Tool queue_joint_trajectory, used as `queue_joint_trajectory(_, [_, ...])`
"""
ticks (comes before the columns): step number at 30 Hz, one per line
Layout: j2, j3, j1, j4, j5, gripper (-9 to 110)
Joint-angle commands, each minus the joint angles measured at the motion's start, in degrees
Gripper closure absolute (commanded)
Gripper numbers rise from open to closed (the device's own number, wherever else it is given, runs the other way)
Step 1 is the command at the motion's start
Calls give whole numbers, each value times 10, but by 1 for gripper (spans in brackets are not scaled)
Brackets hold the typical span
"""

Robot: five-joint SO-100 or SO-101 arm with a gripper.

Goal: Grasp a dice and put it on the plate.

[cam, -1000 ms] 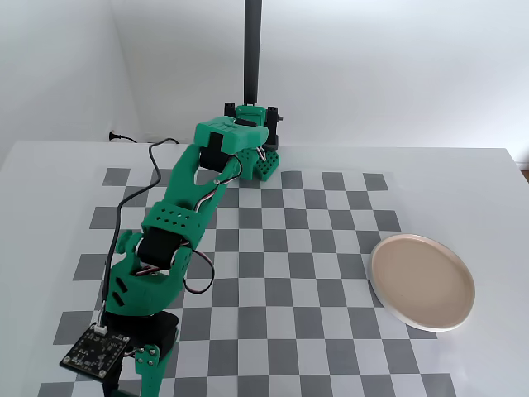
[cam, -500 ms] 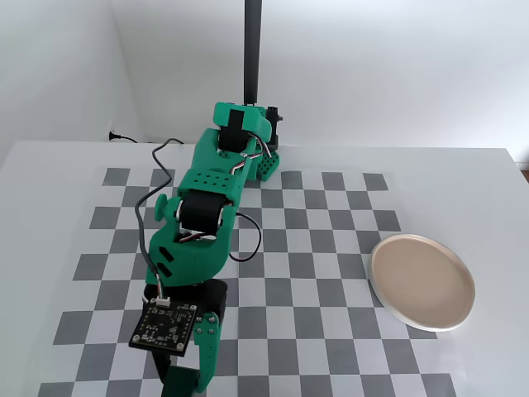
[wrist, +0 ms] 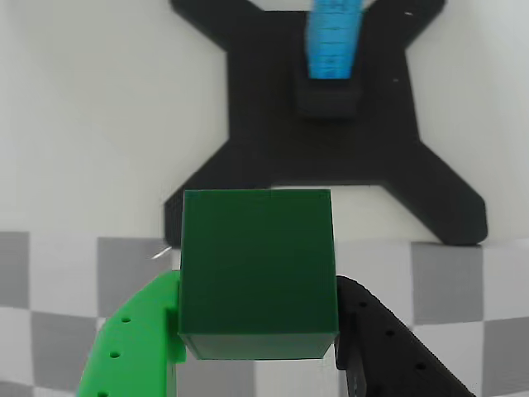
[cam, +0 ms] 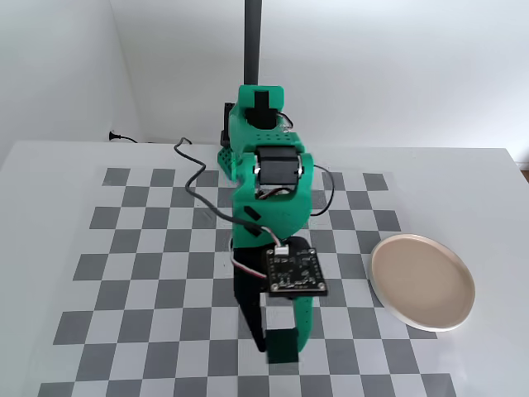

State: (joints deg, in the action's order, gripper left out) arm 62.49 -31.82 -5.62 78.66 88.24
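From where I stood, the dice [wrist: 257,273] looked like a stiff, solid little cube with smooth, slightly glossy dark green faces, probably light for its bulk, and I judged that it would neither dent nor give under pressure but might slide if squeezed off-centre. The sensible place to take it was across two opposite flat sides, low enough that the fingers bore squarely on the faces and not on an edge. That was how the hand [wrist: 258,347] had it in the wrist view: the bright green finger [wrist: 136,339] pressed against the cube's left side at the lower left of the frame, the black finger [wrist: 388,343] against its right side at the lower right, so the hand was pinching the dice between them. The cube filled the lower middle of that frame, its top edge level, with a black cross-shaped stand [wrist: 331,124] beyond it in the upper half and the checkerboard mat [wrist: 446,285] behind the fingers. In the fixed view the arm [cam: 269,194] reached toward the bottom centre of the frame, and the hand was held well above the checkerboard, the dice in plain view between the fingertips. The cube was clear of the desk [cam: 50,174]. The plate [cam: 422,281] lay empty at the right, well apart from the hand.
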Motion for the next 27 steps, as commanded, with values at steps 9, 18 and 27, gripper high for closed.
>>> queue_joint_trajectory(9, [148, 42, -152, 116, -31, 106])
queue_joint_trajectory(18, [163, 42, -272, 143, -68, 106])
queue_joint_trajectory(27, [106, 43, -359, 114, -95, 106])
